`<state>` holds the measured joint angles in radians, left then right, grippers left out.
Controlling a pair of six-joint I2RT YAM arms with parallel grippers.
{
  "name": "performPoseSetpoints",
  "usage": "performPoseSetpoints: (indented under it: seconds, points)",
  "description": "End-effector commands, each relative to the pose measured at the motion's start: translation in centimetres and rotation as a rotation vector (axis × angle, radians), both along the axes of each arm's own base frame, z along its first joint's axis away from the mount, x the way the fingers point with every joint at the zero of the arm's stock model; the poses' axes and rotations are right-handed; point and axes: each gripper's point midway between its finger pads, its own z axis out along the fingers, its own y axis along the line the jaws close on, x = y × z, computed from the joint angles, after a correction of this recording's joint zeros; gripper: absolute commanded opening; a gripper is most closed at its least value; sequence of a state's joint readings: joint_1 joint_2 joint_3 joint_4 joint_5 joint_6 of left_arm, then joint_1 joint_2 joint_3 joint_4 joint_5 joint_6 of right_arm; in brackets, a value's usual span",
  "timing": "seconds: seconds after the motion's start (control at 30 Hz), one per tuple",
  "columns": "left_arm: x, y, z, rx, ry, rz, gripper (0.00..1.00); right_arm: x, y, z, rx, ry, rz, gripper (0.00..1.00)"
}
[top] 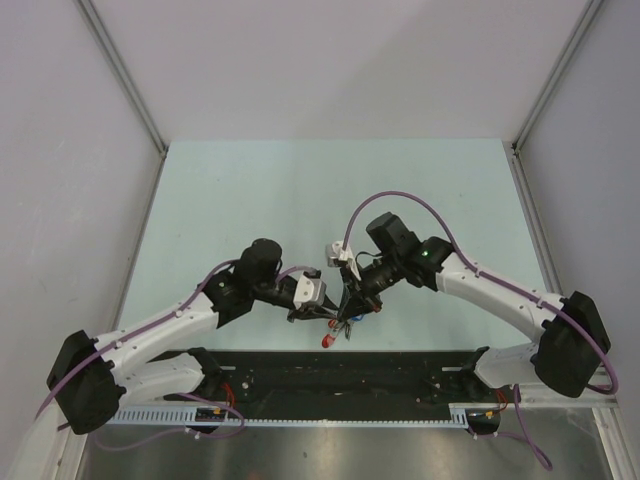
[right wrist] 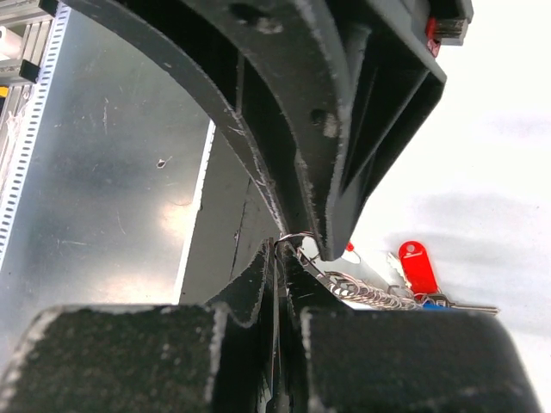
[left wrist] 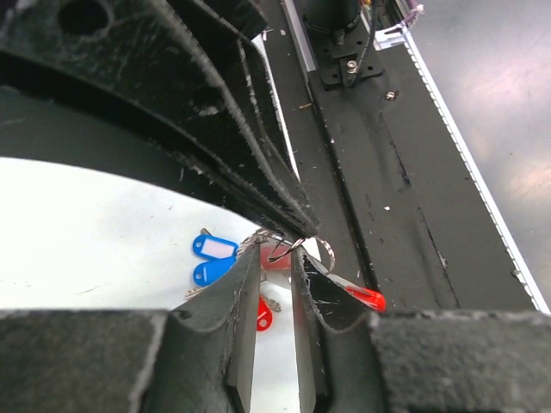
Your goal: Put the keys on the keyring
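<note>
Right fingers [right wrist: 248, 297] tight on the keyring [right wrist: 293, 238]

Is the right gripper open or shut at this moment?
Shut: in the right wrist view the right gripper shows no gap between its fingers, with the keyring wire loop pinched at their tips.

Pale green tabletop [top: 250, 200]; black strip [top: 400, 365] along near edge; grey walls [top: 330, 60].
</note>
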<state>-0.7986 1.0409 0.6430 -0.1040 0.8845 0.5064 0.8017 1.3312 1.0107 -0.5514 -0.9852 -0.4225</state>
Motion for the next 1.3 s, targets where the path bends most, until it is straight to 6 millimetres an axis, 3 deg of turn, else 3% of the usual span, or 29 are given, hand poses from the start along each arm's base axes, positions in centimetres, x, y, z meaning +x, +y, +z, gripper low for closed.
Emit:
performPoseSetpoints:
  seconds: [0.0,0.07,0.17,0.4,0.53,0.7,0.73,0.93,1.07,1.27]
  points:
    - [-0.9,-0.8,2.0,-0.062,-0.039,-0.08,0.22,0.3,1.0,1.6,0.048,-0.025,0.026,0.0]
    - [-1.2,-0.8,2.1,-0.07,-0.033,-0.09,0.18,0.4,1.0,1.5,0.042,-0.021,0.021,0.0]
    - [-1.3,-0.8,2.0,-0.067,-0.028,-0.091,0.01,0.8,1.0,1.4,0.029,-0.029,-0.003,0.0]
    - [0.5,-0.5,2.7,-0.065,-0.045,0.058,0.0,2.7,-0.1,1.8,-0.032,-0.098,-0.16,0.0]
    - [1.9,0.0,2.7,-0.026,-0.019,0.17,0.0,4.1,-0.7,2.1,-0.076,-0.143,-0.295,0.27]
    - [3.4,0.6,2.6,0.028,-0.006,0.286,0.0,5.5,-1.3,3.2,-0.058,-0.23,-0.446,0.41]
    - [3.5,0.8,2.3,0.048,0.007,0.299,0.0,5.0,-1.4,3.5,-0.043,-0.248,-0.457,0.43]
    - [4.4,1.4,2.4,0.087,0.02,0.376,0.0,5.3,-0.1,3.9,0.019,-0.333,-0.523,0.44]
    - [4.3,1.6,2.7,0.084,0.037,0.387,0.0,5.3,1.3,2.9,0.013,-0.392,-0.537,0.43]
    - [4.9,2.0,3.0,0.083,0.053,0.45,0.0,7.3,1.7,3.3,0.062,-0.489,-0.675,0.42]
